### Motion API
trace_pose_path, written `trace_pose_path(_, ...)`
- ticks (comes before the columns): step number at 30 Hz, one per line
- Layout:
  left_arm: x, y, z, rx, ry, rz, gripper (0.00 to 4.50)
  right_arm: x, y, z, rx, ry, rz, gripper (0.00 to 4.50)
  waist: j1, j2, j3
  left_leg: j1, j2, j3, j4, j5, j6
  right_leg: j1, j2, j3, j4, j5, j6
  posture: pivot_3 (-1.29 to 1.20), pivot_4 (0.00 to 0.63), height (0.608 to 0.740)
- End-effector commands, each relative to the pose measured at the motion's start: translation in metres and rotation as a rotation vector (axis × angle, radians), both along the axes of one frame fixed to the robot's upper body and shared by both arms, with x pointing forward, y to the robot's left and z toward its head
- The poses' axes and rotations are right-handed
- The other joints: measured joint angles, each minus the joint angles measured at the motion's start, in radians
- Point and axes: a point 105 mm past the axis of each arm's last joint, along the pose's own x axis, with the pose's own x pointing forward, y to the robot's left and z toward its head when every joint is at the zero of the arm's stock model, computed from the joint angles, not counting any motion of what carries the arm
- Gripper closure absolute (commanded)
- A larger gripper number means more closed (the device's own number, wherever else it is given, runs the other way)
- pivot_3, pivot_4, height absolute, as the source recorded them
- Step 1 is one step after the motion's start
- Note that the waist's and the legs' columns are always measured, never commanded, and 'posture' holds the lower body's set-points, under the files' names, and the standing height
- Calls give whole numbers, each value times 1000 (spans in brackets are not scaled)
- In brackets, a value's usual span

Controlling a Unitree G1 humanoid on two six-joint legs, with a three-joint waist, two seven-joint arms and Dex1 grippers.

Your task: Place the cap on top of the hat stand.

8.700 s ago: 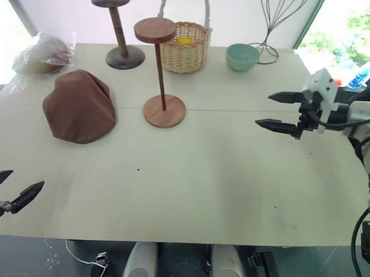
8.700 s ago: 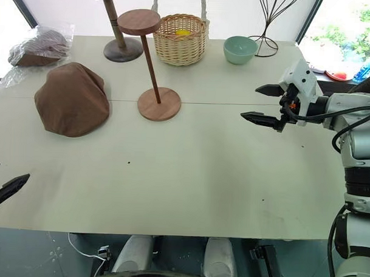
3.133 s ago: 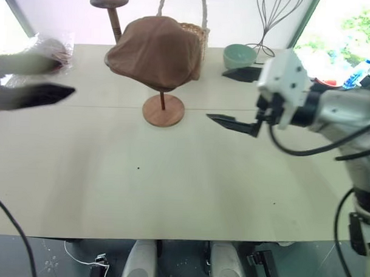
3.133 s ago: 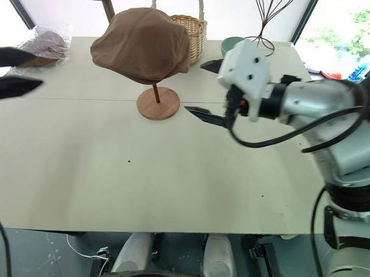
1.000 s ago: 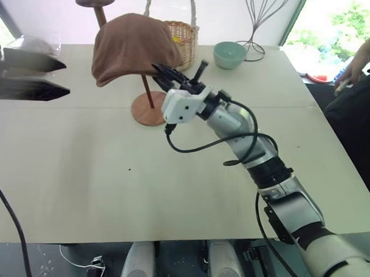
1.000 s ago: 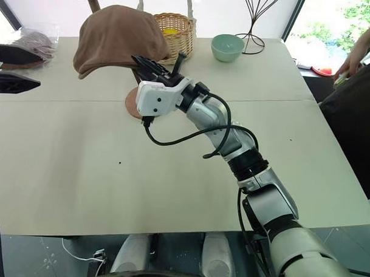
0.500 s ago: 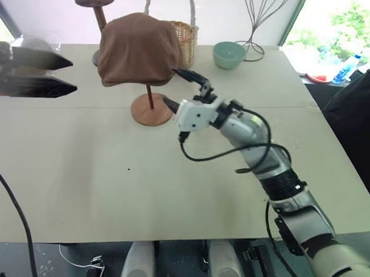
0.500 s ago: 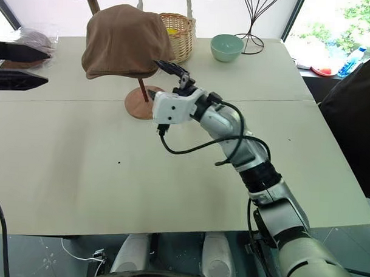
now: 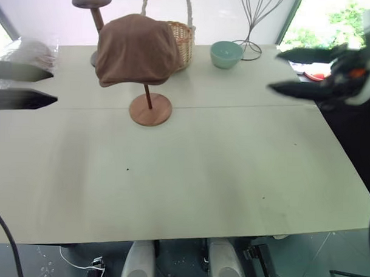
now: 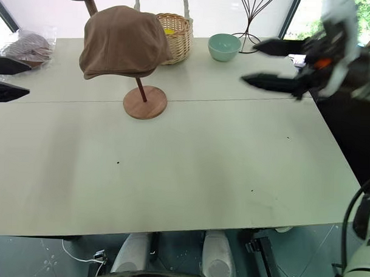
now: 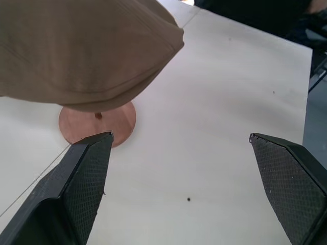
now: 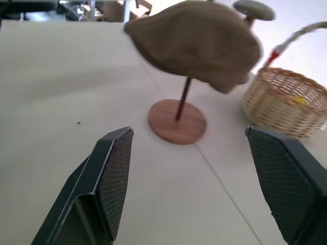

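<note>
Table [image 9: 202,175] — stand [image 9: 150,109], basket [image 9: 179,44], bowl [image 9: 227,54]

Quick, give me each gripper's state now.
Left gripper: jaws open, holding nothing.
Right gripper: jaws open, holding nothing.

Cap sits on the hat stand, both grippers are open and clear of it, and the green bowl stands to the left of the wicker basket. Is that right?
Not quite. The left eye view shows the green bowl to the right of the wicker basket, not the left. The rest holds: the cap rests on the hat stand, and the left gripper and right gripper are both open and clear of it.
</note>
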Motion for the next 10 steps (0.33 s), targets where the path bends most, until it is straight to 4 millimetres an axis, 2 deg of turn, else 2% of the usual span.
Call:
trace_pose_path(1,-11,9,21,17,-88,31,0,-10,-5,9,2,86,88,382,0,0,0,0,0,0,-1,0,0,0,0,0,0,0,0,0,150,728)
trace_pose_path(2,-12,10,23,17,-92,34,0,-12,-5,10,-9,96,107,81,-1,0,0,-1,0,0,-1,0,0,-1,0,0,-1,0,0,0,150,728)
trace_pose_path(3,-12,11,24,19,-95,36,0,-11,-6,11,-23,92,111,28,-1,0,0,-2,0,1,-2,0,0,-3,0,1,-1,0,0,0,150,728)
trace_pose_path(10,-16,9,24,49,-97,25,0,-1,-7,8,-71,85,117,28,0,1,1,-3,0,7,-4,0,0,-8,0,6,1,0,1,0,150,728)
